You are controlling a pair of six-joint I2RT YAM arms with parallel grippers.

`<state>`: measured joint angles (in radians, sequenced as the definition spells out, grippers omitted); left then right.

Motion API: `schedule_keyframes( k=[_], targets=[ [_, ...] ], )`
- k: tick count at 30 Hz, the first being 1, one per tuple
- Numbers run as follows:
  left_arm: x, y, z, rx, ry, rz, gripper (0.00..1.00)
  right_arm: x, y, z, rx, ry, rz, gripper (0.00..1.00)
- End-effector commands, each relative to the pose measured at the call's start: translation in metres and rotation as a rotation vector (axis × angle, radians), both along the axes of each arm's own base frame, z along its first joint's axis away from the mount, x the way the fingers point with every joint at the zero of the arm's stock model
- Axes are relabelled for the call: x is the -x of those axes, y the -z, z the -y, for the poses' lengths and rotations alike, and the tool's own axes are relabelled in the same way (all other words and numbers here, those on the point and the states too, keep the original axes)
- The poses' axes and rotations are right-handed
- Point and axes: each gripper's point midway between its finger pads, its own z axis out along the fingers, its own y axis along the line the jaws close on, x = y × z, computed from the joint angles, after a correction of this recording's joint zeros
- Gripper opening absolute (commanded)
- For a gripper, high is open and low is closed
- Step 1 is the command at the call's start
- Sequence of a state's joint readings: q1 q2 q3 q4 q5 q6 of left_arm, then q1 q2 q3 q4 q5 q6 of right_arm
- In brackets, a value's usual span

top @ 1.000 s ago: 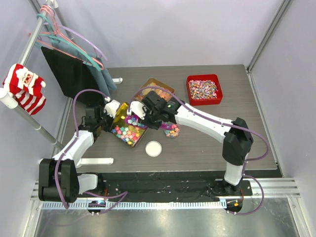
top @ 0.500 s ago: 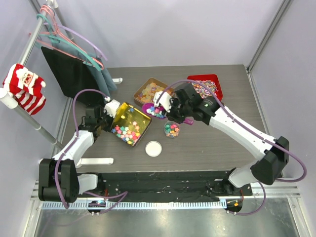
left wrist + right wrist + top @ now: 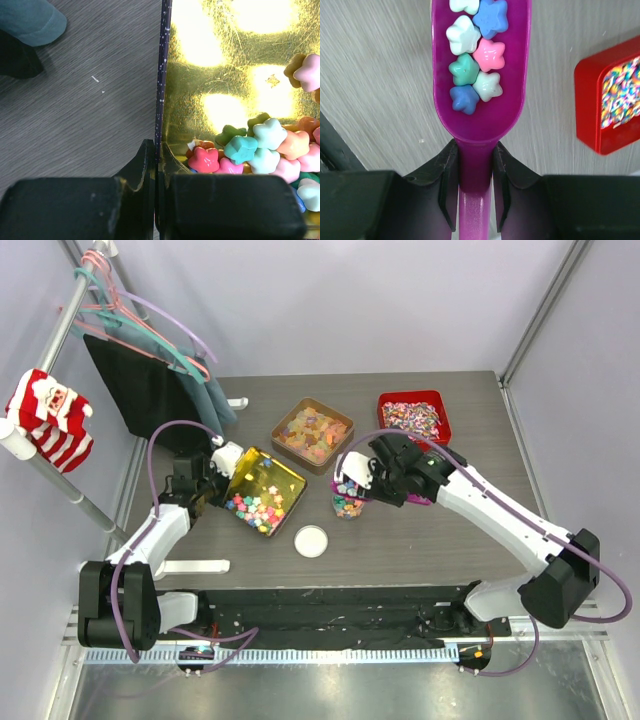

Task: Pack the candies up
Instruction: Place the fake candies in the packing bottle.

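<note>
The candies [image 3: 257,508] are small star-shaped sweets in mixed colours, heaped at the low end of a tilted gold tray [image 3: 272,473]. My left gripper [image 3: 224,473] is shut on that tray's left wall; the left wrist view shows its jaws [image 3: 159,156] pinching the thin rim [image 3: 161,75], with candies [image 3: 250,147] just inside. My right gripper [image 3: 373,480] is shut on the handle of a purple scoop [image 3: 479,112] that carries several candies [image 3: 475,65]. The scoop [image 3: 349,478] hangs right above a small clear cup [image 3: 347,506] partly filled with candies.
A white round lid [image 3: 312,540] lies near the front. A brown tray of orange-yellow gummies [image 3: 312,432] and a red tray of speckled sweets [image 3: 411,418] stand behind; the red tray [image 3: 612,100] also shows beside the scoop. A clothes rack with hangers [image 3: 110,315] stands at the left.
My right arm has carried the loaded scoop from the gold tray rightwards to above the small cup. The left gripper has kept its hold on the tilted tray.
</note>
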<state>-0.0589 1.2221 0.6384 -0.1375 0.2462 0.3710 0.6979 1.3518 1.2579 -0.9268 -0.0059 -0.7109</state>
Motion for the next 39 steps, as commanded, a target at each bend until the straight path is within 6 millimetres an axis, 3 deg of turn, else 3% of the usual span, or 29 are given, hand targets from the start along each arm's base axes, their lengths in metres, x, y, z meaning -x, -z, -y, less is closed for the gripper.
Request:
schedule_keyframes(
  k=[1,14,23,33,39],
  targets=[
    [-0.021,-0.030,0.009,0.046,0.014,0.120,0.00,-0.001,0.004,0.025,0.119,0.018,0.024,0.01],
    [-0.022,-0.031,0.008,0.040,0.013,0.124,0.00,-0.018,0.025,0.050,0.376,0.043,0.003,0.01],
    [-0.022,-0.028,0.007,0.034,0.012,0.117,0.00,-0.032,0.017,0.043,0.440,0.021,0.037,0.01],
    [-0.022,-0.026,0.007,0.029,0.010,0.113,0.00,-0.023,0.019,0.043,0.532,-0.039,0.023,0.01],
    [-0.023,-0.026,0.006,0.029,0.009,0.114,0.00,-0.027,0.013,0.041,0.561,-0.042,0.055,0.01]
  ],
)
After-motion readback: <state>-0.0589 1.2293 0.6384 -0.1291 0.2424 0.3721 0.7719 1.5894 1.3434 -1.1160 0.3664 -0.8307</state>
